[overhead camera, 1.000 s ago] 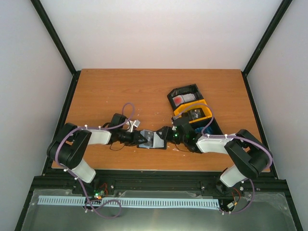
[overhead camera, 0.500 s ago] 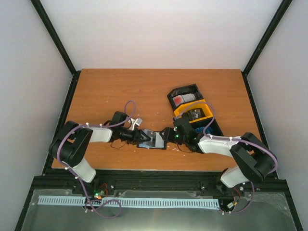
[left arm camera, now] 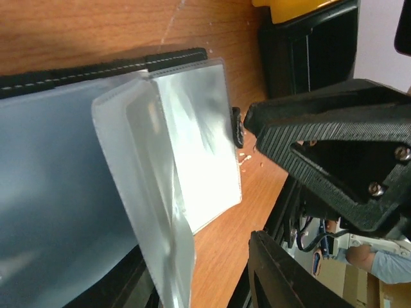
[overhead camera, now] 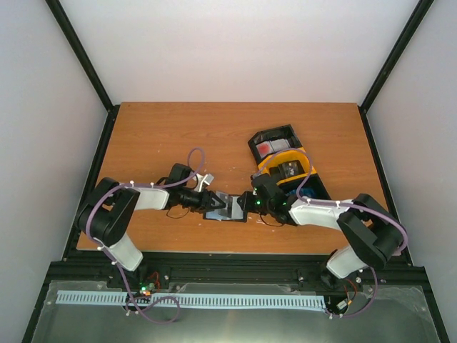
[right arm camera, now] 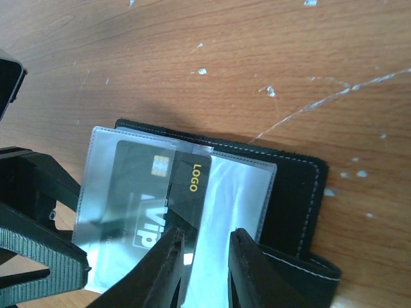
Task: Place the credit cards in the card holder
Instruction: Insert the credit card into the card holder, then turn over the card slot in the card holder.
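Right claw (right arm camera: 204,240) stood narrow over dark grey VIP card (right arm camera: 144,192), card lay partly inside clear sleeve (right arm camera: 237,186) of black card holder (right arm camera: 295,192), open on worktop (right arm camera: 257,64), left claw (overhead camera: 208,203) state unclear.

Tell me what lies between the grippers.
The open card holder lies between the left gripper and right gripper, a dark grey card at its clear sleeves; the top external view shows it.
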Robot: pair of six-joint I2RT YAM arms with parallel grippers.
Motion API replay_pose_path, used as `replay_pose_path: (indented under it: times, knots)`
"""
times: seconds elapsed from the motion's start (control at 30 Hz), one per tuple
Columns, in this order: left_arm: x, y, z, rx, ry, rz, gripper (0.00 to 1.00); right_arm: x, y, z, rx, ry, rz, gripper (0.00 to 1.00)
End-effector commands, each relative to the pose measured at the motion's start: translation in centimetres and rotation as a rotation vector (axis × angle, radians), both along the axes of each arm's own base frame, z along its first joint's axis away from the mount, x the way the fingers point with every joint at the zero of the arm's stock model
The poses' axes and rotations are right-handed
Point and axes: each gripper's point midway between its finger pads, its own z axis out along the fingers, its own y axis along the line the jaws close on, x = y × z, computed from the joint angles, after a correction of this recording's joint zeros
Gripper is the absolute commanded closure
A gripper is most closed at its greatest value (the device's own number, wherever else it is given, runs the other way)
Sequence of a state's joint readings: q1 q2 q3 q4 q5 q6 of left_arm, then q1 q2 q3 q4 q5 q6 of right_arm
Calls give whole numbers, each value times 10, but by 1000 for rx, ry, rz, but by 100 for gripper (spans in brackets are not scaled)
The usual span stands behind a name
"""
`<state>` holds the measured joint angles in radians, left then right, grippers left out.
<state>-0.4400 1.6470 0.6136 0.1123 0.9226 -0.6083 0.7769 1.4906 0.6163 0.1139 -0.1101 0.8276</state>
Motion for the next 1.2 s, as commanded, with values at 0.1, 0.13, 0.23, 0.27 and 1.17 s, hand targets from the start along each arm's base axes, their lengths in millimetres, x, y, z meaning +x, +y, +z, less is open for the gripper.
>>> replay_pose_path:
  times: [0.1, 0.13, 0.23, 0.27, 1.17]
  knots:
    - [9, -6, 2, 9, -46, -15, 64, -4, 16, -21, -67, 45, 72, 84]
    - [8, -6, 1, 12, -43, -15, 63, -2, 16, -24, -84, 49, 67, 85]
    - [8, -5, -1, 20, -42, -11, 63, 0, 19, -30, -107, 57, 76, 87]
    - [8, -5, -1, 21, -41, -11, 63, 0, 22, -31, -103, 60, 86, 88]
    - [11, 8, -23, 137, -42, 39, 94, -5, 50, -38, 90, 124, 93, 89]
